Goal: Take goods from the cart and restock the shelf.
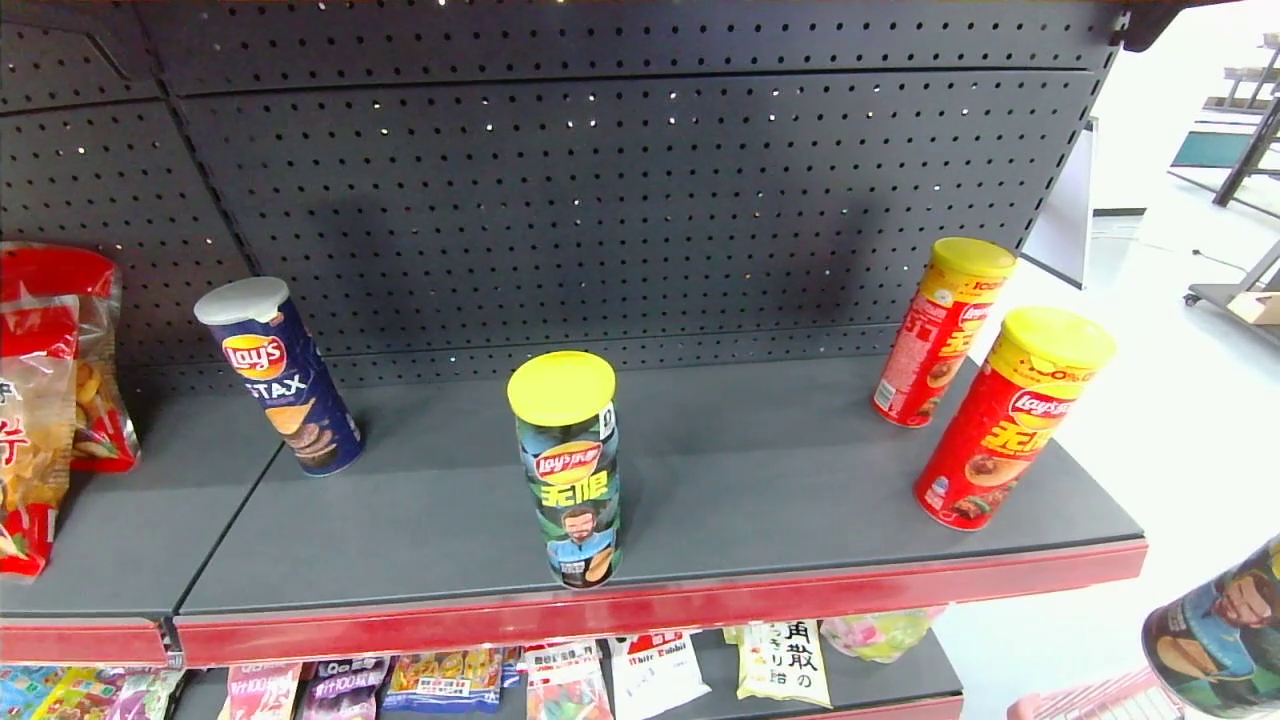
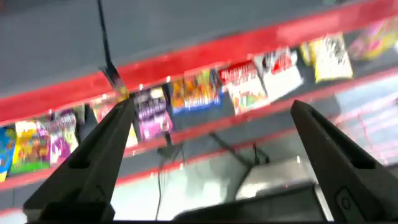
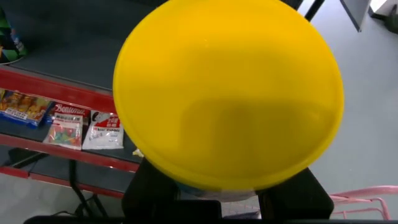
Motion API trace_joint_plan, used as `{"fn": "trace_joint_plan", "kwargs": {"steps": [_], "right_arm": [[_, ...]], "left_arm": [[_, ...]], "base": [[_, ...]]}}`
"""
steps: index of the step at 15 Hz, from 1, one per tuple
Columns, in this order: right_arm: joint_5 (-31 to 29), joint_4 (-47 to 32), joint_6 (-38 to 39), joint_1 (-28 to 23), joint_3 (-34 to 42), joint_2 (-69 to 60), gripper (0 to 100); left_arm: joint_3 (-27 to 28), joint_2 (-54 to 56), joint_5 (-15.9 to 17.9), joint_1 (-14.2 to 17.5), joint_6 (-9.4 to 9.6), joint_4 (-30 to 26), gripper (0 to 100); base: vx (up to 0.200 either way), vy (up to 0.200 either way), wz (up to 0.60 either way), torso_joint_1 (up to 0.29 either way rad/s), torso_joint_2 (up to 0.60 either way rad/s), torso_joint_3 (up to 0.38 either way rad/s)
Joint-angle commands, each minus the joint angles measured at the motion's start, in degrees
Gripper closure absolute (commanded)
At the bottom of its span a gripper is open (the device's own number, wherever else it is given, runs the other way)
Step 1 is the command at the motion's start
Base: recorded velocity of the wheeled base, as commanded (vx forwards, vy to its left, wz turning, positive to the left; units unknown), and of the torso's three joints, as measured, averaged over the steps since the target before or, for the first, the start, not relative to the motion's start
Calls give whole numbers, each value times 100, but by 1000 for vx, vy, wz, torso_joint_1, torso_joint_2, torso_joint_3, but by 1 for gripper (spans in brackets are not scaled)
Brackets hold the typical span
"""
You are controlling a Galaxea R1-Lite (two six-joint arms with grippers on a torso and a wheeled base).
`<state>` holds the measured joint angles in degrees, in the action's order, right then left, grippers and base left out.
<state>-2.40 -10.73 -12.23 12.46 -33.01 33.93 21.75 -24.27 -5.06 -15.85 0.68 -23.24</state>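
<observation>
Head view: the shelf is carrying four standing cans, and they are sitting spread out, leaving bare board between them.
Blue can: standing far left, near the back panel.
Middle can: standing at the near edge, probably fronting a row.
Red cans: the two are standing at the right end, one behind the other.
Held can: hanging low at the near right, off the shelf and just above the pink cart. It is printed like the middle can, so it is likely heading beside or behind that one.
Right hand: gripping the held can high on its body, with the yellow lid facing the wrist, which is leaving the base free for setting down.
Left hand: hanging open and carrying nothing, low before the snack packets on the lower shelf, clear of the right arm's way.
Snack bags: filling the shelf's far left end.
</observation>
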Motion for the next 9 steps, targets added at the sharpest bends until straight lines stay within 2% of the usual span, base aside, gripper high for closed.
{"fn": "trace_joint_plan", "kwargs": {"steps": [1, 4, 7, 9], "right_arm": [[56, 1, 1, -7, 5, 18, 100], [73, 1, 1, 2, 14, 44, 100], [293, 53, 10, 2, -12, 272, 100], [574, 493, 10, 2, -91, 765, 100]], "left_arm": [[-13, 458, -13, 3, 2, -6, 0], [-13, 458, -21, 3, 11, -6, 0], [-74, 476, -21, 3, 2, 3, 0], [-232, 704, -13, 3, 11, 12, 0]], "base": [[0, 0, 600, 2, 2, 2], [0, 0, 600, -1, -1, 4], [0, 0, 0, 0, 0, 0], [0, 0, 0, 0, 0, 0]]}}
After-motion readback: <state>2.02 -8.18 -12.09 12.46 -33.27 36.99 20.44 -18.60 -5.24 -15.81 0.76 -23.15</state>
